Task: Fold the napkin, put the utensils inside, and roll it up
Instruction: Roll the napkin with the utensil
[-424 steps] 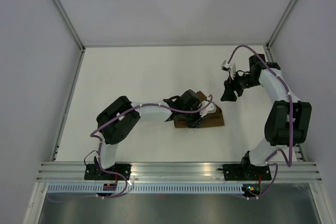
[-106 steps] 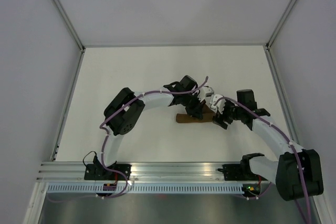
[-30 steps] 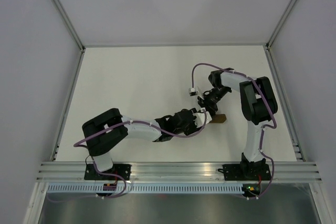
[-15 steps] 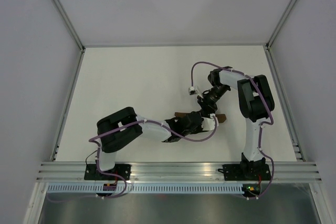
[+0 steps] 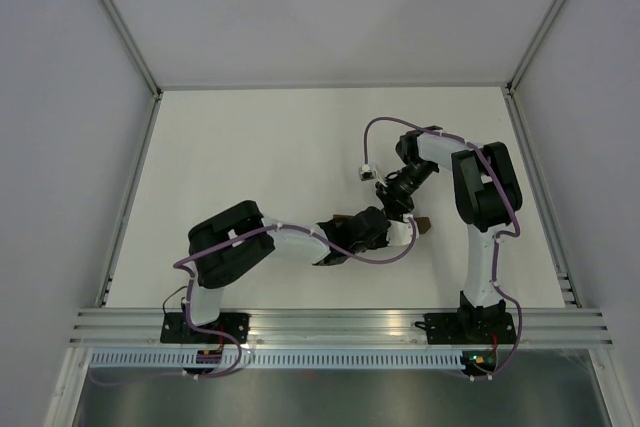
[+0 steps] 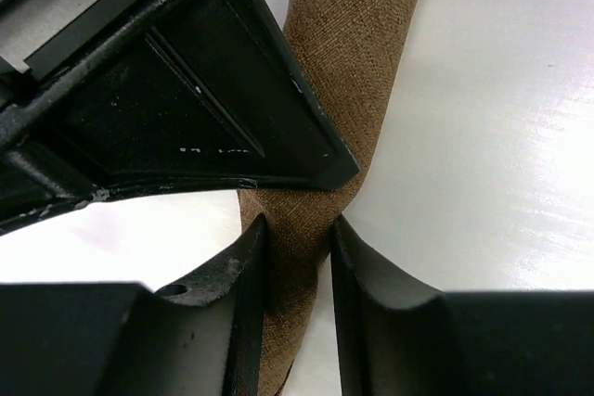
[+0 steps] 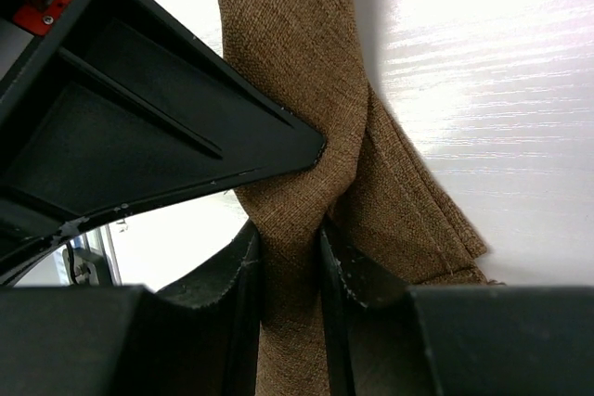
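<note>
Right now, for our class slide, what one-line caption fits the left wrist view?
Left pincer pinching the rolled dark-brown napkin, white table beneath.

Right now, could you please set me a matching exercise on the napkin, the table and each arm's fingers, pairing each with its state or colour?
Things:
1 napkin
2 left fingers
3 right fingers
4 table

States or colours:
a white
b shut on a smooth stretch of the tube
c rolled up, brown
d shut beside a loose flap

Pairs: 1-c, 2-b, 3-d, 4-a
</note>
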`<state>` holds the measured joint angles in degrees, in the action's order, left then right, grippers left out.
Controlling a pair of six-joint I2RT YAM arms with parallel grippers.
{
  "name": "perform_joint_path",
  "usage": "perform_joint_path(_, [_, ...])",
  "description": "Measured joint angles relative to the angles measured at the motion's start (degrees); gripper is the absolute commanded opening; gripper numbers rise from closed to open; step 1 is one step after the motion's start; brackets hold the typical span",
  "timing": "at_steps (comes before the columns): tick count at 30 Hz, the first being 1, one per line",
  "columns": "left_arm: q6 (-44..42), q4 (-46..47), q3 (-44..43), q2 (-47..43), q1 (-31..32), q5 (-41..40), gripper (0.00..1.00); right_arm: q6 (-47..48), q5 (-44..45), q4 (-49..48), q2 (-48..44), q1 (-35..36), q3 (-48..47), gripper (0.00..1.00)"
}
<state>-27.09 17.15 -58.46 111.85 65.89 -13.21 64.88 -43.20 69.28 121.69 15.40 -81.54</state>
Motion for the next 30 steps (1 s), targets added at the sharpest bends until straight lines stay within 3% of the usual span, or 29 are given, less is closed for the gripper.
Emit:
perform_joint_path(2, [0.0, -1.3, -0.6, 0.0, -0.3, 0.9, 0.21, -0.2, 0.0, 0.0, 0.0, 0.0, 0.0, 0.36])
perform_joint_path(6, [0.0, -3.8, -1.8, 0.0, -1.0, 3.0, 0.18, -1.2, -0.5, 1.1, 0.0, 0.0, -0.2, 0.59])
perform_joint_path(10, [0.0, -5.7, -2.8, 0.0, -1.8, 5.0, 0.17, -2.0, -1.0, 2.8, -0.1, 0.0, -0.7, 0.68])
perform_joint_path(15, [0.2, -7.7, -4.1, 0.0, -3.3, 9.0, 0.16, -2.3, -0.3, 2.8, -0.1, -0.6, -2.6, 0.72])
perform_joint_path(30, [4.5, -15.6, -9.4, 1.1, -8.4, 20.8, 0.16, -11.8, -2.1, -6.5, -4.9, -9.0, -6.8, 0.72])
